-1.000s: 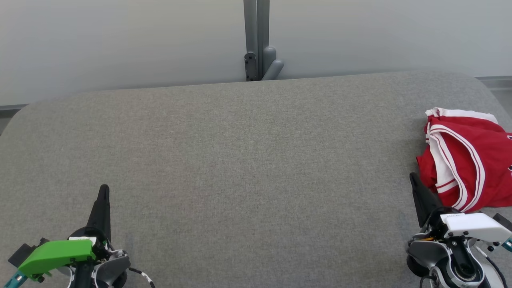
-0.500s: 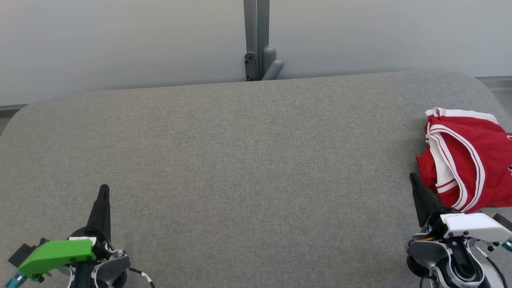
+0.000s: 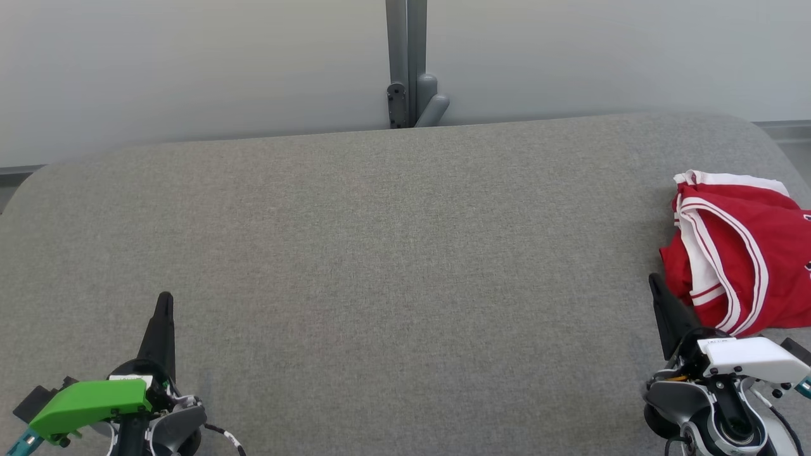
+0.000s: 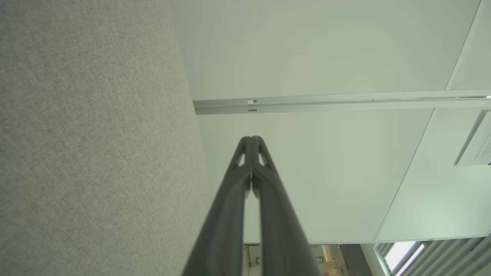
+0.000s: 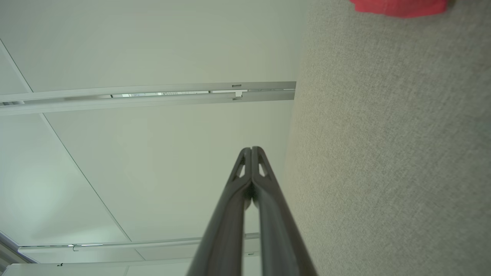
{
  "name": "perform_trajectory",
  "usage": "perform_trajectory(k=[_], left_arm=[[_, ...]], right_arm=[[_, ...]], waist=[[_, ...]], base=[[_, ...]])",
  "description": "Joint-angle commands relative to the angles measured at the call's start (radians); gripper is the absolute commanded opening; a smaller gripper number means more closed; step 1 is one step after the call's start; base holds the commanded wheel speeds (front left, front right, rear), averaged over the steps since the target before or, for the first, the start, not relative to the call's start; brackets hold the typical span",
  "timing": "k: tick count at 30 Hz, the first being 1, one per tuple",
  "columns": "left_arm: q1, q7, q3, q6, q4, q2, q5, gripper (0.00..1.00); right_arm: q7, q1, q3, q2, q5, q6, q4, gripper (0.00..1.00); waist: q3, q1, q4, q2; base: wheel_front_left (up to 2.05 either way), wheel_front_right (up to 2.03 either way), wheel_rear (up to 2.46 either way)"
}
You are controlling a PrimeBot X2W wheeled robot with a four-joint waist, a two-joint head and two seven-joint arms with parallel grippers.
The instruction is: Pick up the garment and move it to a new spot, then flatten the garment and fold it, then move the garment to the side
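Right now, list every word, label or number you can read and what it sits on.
No text reads clearly.
Right label, on the right gripper: too small to read.
Left label, on the left gripper: too small to read.
Wall sign: printed lines, blurred.

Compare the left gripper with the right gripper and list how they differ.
1. The left gripper carries a green cover; the right gripper carries a white cover.
2. The right gripper is right beside the red garment; the left gripper is far from it, over the bare grey table.
Shared: both are shut and empty, with fingers pointing away from the robot.
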State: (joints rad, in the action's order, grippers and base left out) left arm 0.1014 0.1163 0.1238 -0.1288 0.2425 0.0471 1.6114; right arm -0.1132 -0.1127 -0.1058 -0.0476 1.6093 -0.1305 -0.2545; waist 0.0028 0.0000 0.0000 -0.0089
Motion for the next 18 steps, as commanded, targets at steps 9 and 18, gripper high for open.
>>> perform_trajectory(k=[9,18], left_arm=[[0.01,0.003,0.001,-0.005,-0.001,0.006,0.002,0.0],[0.01,0.003,0.001,-0.005,-0.001,0.006,0.002,0.0]], right_arm=[[-0.001,-0.01,-0.001,-0.005,0.007,0.0,0.003,0.0],[-0.001,-0.01,-0.001,-0.005,0.007,0.0,0.003,0.0]], waist=[[0.0,0.0,0.0,0.0089],[0.0,0.0,0.0,0.0089]], base=[[0.0,0.0,0.0],[0.0,0.0,0.0]])
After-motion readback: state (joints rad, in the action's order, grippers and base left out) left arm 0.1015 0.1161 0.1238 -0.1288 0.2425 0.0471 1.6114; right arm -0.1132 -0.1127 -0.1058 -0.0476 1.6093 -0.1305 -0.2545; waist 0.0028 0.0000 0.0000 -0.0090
